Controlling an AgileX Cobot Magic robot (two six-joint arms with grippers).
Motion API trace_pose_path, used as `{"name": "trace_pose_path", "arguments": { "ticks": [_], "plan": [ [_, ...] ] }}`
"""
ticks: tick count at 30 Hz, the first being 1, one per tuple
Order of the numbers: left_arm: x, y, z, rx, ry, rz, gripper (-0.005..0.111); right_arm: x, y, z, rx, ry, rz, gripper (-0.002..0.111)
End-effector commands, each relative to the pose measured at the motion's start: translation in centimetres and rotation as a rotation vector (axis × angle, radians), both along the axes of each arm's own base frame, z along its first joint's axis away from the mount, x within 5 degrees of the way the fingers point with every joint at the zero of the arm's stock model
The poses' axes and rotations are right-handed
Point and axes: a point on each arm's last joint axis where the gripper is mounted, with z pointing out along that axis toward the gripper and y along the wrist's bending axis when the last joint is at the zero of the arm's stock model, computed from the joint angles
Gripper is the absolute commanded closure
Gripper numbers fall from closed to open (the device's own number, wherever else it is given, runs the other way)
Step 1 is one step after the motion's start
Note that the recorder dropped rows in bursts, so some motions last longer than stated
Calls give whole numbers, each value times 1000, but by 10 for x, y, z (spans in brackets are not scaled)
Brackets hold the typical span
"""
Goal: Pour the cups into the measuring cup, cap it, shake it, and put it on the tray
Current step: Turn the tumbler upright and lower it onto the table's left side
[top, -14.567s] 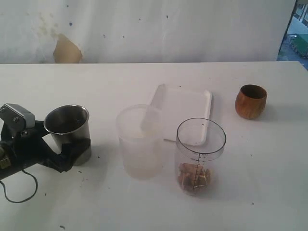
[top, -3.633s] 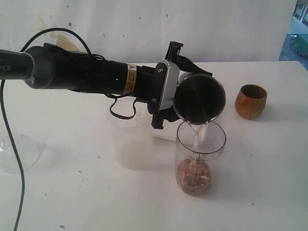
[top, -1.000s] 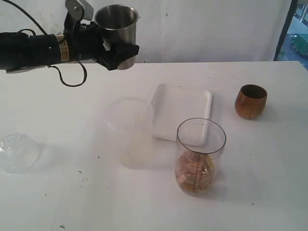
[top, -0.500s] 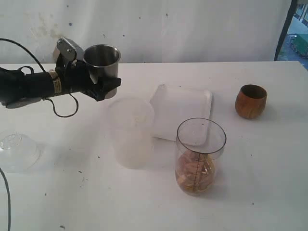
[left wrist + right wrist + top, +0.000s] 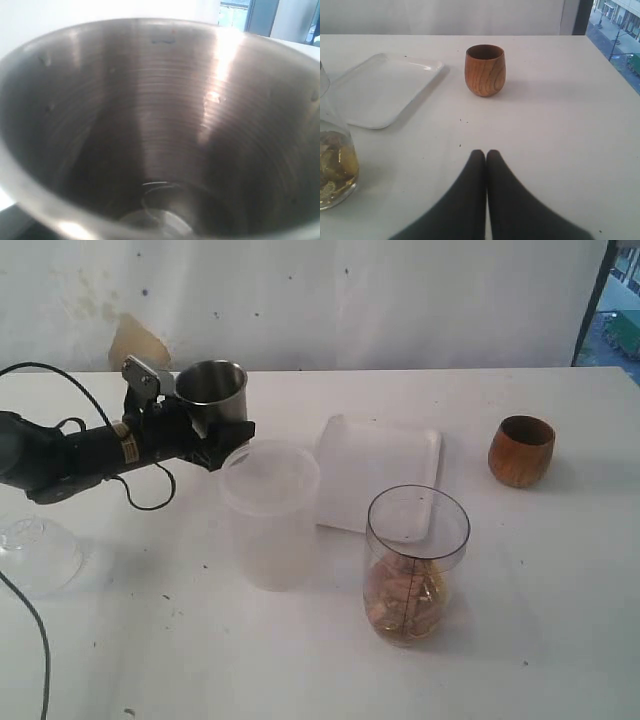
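The measuring cup (image 5: 416, 565) stands uncapped near the front of the worktop (image 5: 560, 590), just in front of the tray (image 5: 375, 470). Its lower part holds brownish and yellow pieces that look wet. It is a clear cylinder with a black scale down its side. The frosted cup (image 5: 270, 520) stands to its left; its contents cannot be told. Behind that, the left pincer (image 5: 212, 428) is clamped on the upright steel tumbler (image 5: 212, 385), which looks empty inside. The wooden cup (image 5: 521, 450) stands well to the right, its inside dark. The right pincer (image 5: 486, 165) is pressed together, holding nothing.
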Motion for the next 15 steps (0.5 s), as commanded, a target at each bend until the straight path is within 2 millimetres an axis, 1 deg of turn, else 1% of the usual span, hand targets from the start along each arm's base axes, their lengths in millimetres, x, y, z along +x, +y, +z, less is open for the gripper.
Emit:
{"name": "trace_pose_path", "arguments": {
  "ticks": [1, 5, 11, 15],
  "plan": [
    [2, 0, 8, -26, -42, 7, 107, 0, 0, -1, 5, -1, -3, 108],
    [1, 0, 4, -6, -41, 5, 107, 0, 0, -1, 5, -1, -3, 108],
    [0, 0, -11, -9, -11, 10, 107, 0, 0, -1, 5, -1, -3, 108],
    [-1, 0, -13, -19, -13, 4, 107, 0, 0, -1, 5, -1, -3, 108]
  ]
}}
